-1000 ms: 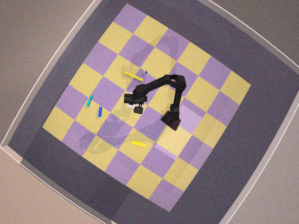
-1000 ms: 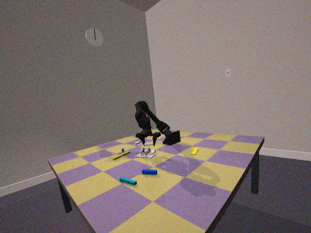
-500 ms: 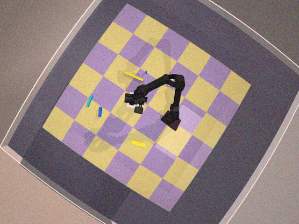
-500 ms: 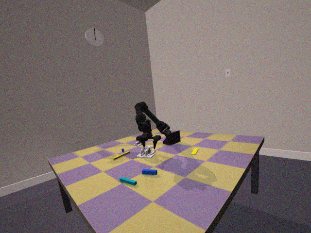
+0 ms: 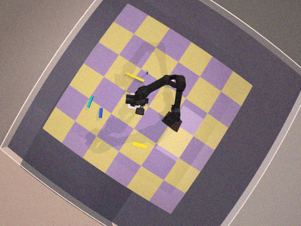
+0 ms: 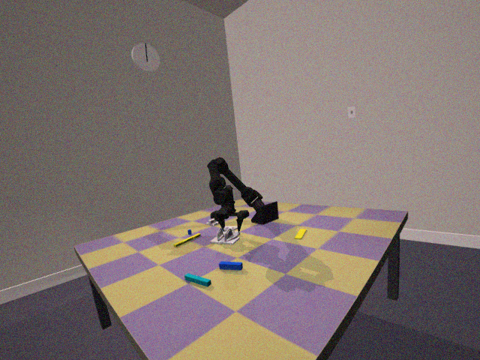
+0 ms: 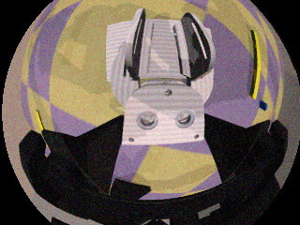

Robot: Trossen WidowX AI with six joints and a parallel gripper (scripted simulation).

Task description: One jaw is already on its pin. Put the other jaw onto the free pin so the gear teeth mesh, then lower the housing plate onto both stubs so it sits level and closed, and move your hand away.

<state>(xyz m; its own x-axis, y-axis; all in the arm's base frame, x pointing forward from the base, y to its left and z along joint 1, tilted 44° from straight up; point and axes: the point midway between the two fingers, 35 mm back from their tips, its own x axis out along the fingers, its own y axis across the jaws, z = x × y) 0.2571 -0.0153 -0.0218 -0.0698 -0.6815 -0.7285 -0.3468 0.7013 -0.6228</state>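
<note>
My gripper (image 6: 231,230) (image 7: 163,118) is shut on the white housing plate (image 7: 164,133), a fingertip at each side edge. The plate shows two round holes and hangs above the table beside the jaws; its gap to the base is hard to judge. The white base (image 6: 218,241) (image 7: 113,39) (image 5: 130,106) lies on the table under the gripper. Two pale jaws stand on it side by side, the left one (image 7: 137,44) and the right one (image 7: 206,39) in the wrist view. The held plate hides the pins, stubs and gear teeth in the wrist view.
A long yellow bar (image 5: 134,76) (image 6: 187,239) (image 7: 257,66) and a small blue block (image 5: 147,72) (image 6: 189,232) (image 7: 263,106) lie near the base. A blue bar (image 5: 100,113) (image 6: 230,265), a teal bar (image 5: 90,101) (image 6: 197,280) and another yellow bar (image 5: 139,145) (image 6: 301,233) lie farther off. A small white piece (image 6: 211,222) lies behind the base.
</note>
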